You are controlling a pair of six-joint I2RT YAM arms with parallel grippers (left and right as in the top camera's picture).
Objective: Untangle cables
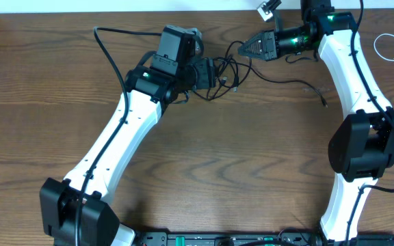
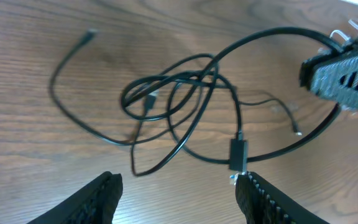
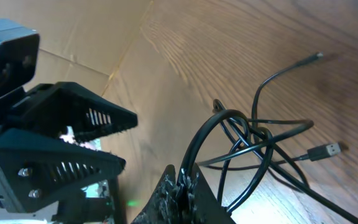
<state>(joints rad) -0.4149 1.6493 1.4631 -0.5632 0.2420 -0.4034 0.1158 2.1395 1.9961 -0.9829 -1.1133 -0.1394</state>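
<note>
The black cable (image 1: 228, 68) hangs in a loose tangle of loops above the wooden table at the back centre. My right gripper (image 1: 246, 48) is shut on one strand of it, seen in the right wrist view (image 3: 182, 180), with the tangle (image 3: 253, 140) just beyond. My left gripper (image 1: 214, 72) is open and empty, just left of the tangle. In the left wrist view the tangle (image 2: 179, 93) lies ahead of the open jaws (image 2: 179, 180), with a plug (image 2: 238, 152) near the right finger. The white cable (image 1: 376, 45) lies apart at the far right.
One black cable end trails right across the table (image 1: 323, 102). A USB plug (image 3: 328, 150) rests on the wood. The right gripper shows in the left wrist view (image 2: 347, 68). The left gripper shows in the right wrist view (image 3: 61, 143).
</note>
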